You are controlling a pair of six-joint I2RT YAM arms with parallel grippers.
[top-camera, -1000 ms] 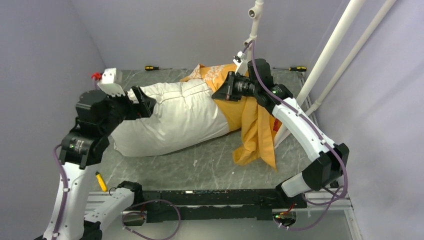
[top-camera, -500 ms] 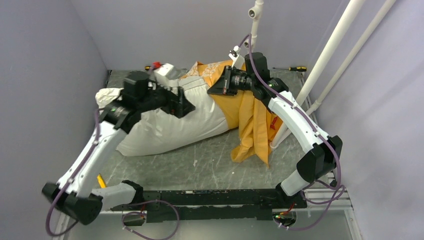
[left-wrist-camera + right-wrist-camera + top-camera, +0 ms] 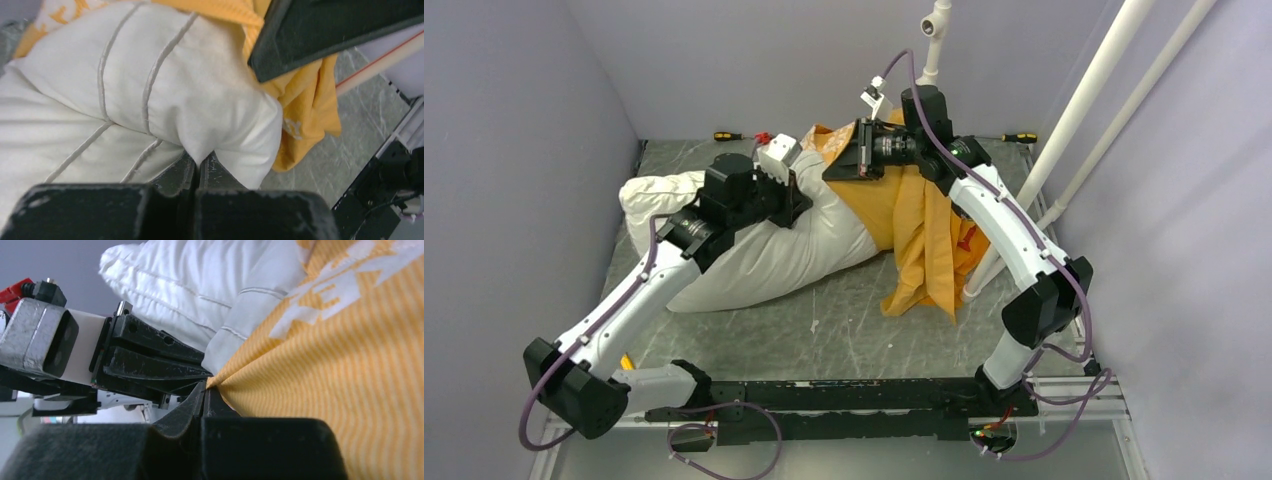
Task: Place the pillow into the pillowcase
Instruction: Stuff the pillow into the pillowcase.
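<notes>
The left pincer (image 3: 200,169) is shut tight on a pinch of the pillow (image 3: 200,100), with white fabric bunching just ahead of its tips. The rest of the pillow stretches behind and beneath this pincer across the tabletop (image 3: 844,320). The right pincer (image 3: 206,392) is also closed, clamping a gathered edge of the orange-yellow pillowcase (image 3: 325,355), which fans out from its tips. The 2 pincers sit just beside each other. Ahead of the left pincer, the pillow's end disappears under the pillowcase. Loose cloth drapes below the right pincer onto the tabletop.
</notes>
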